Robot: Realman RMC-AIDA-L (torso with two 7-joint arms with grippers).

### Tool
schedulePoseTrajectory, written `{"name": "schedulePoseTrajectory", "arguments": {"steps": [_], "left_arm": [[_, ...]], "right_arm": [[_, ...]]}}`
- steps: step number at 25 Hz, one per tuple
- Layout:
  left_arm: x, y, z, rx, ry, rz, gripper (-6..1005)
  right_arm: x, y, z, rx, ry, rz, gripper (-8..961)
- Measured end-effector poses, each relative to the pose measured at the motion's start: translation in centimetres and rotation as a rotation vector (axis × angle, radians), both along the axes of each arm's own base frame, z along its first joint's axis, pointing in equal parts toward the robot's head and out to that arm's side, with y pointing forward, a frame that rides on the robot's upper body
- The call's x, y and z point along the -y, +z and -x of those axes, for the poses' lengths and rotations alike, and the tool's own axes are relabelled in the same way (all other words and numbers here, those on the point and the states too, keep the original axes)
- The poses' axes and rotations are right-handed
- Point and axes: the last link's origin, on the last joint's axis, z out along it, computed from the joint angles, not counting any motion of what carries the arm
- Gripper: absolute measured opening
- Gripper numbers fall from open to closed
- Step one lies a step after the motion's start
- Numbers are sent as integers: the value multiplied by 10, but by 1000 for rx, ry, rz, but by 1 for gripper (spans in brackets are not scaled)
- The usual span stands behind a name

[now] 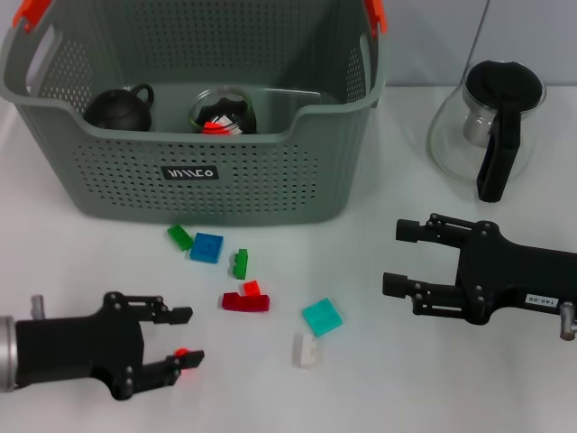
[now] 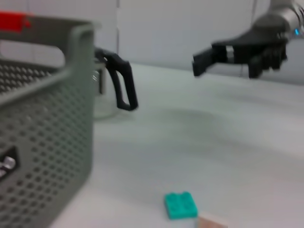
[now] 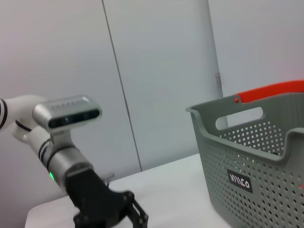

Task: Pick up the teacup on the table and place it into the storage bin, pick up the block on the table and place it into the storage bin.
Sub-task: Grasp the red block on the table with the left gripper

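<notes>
A: Grey bin (image 1: 225, 185) at the back of the head view, with a glass cup (image 1: 223, 110) and a black pot (image 1: 117, 108) already inside. Any blocks in there?

B: None to be seen. On the table (image 1: 90, 271) in front of the bin: two green blocks (image 1: 180, 237), one blue block (image 1: 206, 247), one red block (image 1: 245, 301) with a small red bit touching it, one teal block (image 1: 322, 317), one white block (image 1: 306, 350).

A: Nearest arm?

B: Left gripper (image 1: 185, 338), fingers spread and empty. Red block just ahead and to its right, long axis across the table. Right gripper (image 1: 397, 262) also spread, empty, farther off beside the teal block. One kettle (image 1: 487, 126) behind it.

A: Left wrist view?

B: Bin wall close by, teal block low down, white block at the edge, right gripper far off with jaws apart.

A: Right wrist view?

B: Bin front, plus the left arm. No blocks visible.
</notes>
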Motion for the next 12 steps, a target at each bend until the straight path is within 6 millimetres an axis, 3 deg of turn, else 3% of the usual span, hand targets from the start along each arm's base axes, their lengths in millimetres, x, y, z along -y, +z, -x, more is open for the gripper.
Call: {"name": "schedulePoseTrajectory", "arguments": {"steps": [5,12], "left_arm": [[0,-19,10,-42,-9,-20,515],[1,-28,16,-92,-12,-10,511]], "right_arm": [[0,0,0,0,1,0,822],[2,0,-1,-1,-5,1,821]]}}
